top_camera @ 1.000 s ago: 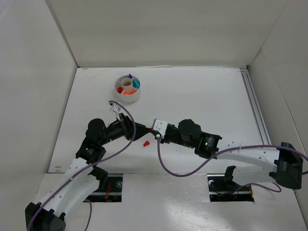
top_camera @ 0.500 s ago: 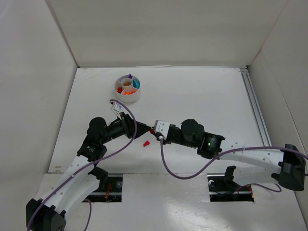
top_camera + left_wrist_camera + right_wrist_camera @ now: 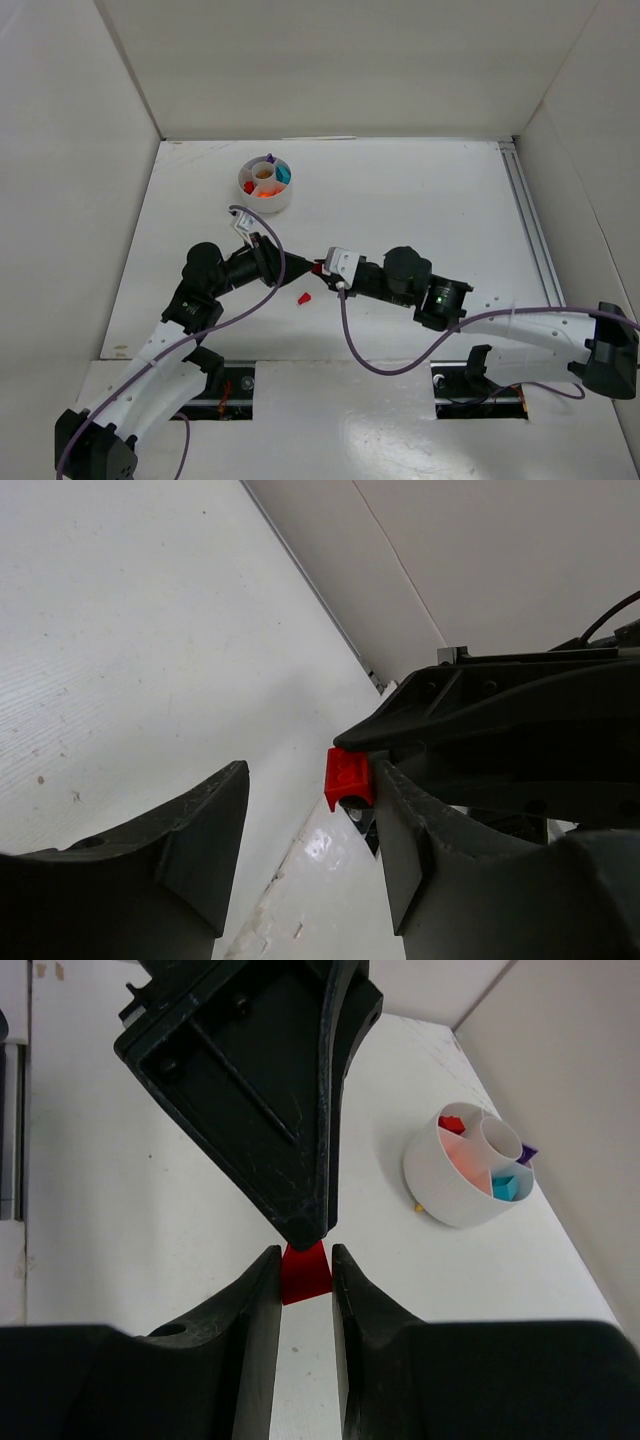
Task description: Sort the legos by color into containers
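One red lego (image 3: 303, 1276), clamped in right pincer (image 3: 305, 1253), sits half hidden by gaping left pincer (image 3: 310, 780).

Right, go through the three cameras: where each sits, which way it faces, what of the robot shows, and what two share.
Top external: above and behind the bases, looking down on the table; both arms show, left gripper facing right gripper.
Left wrist: on the left arm, looking out between its own open jaws at the red brick.
Right wrist: on the right arm, facing the dish past its own jaws, shut on that brick.
Shared: both wrist views show the brick.
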`<state>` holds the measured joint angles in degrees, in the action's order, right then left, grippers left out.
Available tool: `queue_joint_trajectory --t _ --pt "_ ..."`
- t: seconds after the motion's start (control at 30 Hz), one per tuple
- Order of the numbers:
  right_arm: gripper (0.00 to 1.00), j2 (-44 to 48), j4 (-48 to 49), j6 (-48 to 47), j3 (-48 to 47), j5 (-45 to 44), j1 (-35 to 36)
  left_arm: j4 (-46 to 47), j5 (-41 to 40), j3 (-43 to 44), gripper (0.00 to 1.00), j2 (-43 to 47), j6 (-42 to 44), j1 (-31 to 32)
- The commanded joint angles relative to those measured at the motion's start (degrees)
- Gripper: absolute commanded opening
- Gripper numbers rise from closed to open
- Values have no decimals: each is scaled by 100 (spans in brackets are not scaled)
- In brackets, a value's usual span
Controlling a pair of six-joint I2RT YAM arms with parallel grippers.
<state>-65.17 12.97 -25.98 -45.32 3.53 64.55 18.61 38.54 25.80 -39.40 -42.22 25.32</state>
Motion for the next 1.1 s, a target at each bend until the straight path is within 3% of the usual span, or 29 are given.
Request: queue_joint_trajectory --t 0.0,0.3,0.83,0.93,1.03,1.07 --pt "15 162 496 -30 -170 43 22 248 65 48 48 37 56 17" --pt "15 -128 644 -83 -293 297 22 363 118 48 30 -15 -67 17" --pt "18 -427 1313 22 -249 -370 22 415 294 -5 5 151 -225 17" --pt "22 -427 1313 23 -249 -423 22 363 198 47 0 152 -226 17" --pt "33 -427 1313 75 -249 -476 22 240 22 109 0 152 -226 17" --pt "42 -427 1313 75 -249 -476 22 152 -109 161 0 152 -226 17"
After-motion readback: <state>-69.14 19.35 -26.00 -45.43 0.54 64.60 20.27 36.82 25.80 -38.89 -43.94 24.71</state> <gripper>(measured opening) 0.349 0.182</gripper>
